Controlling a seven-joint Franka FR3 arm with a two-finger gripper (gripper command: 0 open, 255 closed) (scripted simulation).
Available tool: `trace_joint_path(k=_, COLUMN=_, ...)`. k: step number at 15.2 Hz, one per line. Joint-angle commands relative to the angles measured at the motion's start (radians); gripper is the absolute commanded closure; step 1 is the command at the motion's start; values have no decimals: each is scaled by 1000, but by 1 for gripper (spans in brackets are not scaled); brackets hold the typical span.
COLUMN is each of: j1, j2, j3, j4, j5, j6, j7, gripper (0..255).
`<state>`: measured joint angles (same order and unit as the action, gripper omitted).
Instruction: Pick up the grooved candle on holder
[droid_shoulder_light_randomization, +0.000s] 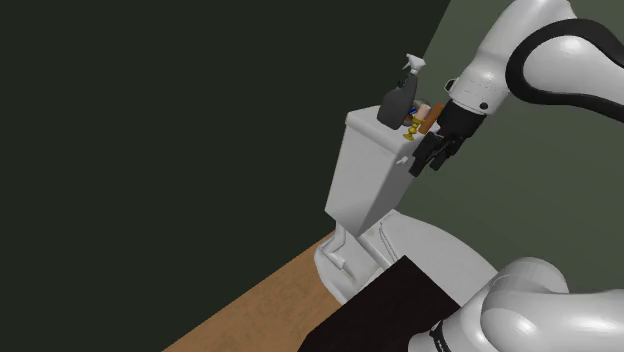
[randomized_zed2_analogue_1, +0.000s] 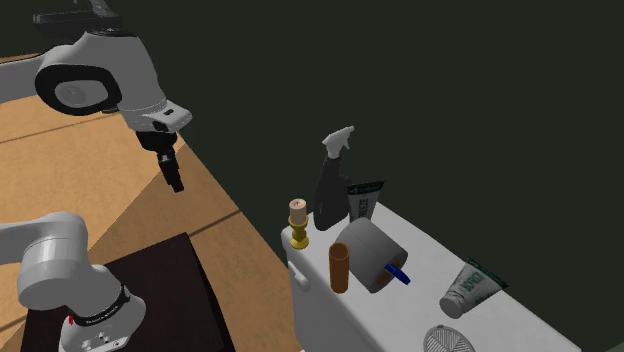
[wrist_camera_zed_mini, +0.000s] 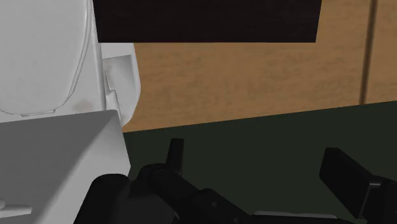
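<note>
while it gapes wide, the end effector (wrist_camera_zed_mini: 254, 153) — empty — touches nothing.

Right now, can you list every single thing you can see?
candle on holder: one, pale on gold, on the tank's end nearest the arm
spray bottle: one, dark with white trigger, behind the candle
brown cylinder: one, upright at the tank's front edge
grey roll: one, lying beside the brown cylinder, a blue piece poking out
upright tube: one, white and green, beside the spray bottle
lying tube: one, white and green, farther along the tank
round grille: one, white, past the roll
toilet: one, white, against the wall
wall: dark green
floor: brown wood
stand: one, black
arm: one, white
gripper: one, black, open, off the tank
</note>
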<state>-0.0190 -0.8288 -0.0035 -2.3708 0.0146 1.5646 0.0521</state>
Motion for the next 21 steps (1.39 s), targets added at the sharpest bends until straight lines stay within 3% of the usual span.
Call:
trace_joint_path(k=1, j1=0, j2=0, j3=0, j4=0, j5=0, j6=0, j7=0, gripper=0)
trace_joint_path(k=11, j1=-52, j2=273, j3=-163, j4=260, j5=-91, j6=17, j7=-167, gripper=0)
trace_joint_path(k=21, j1=-85, j2=600, j3=-316, j4=632, j5=-81, j6=-24, j7=-346, gripper=0)
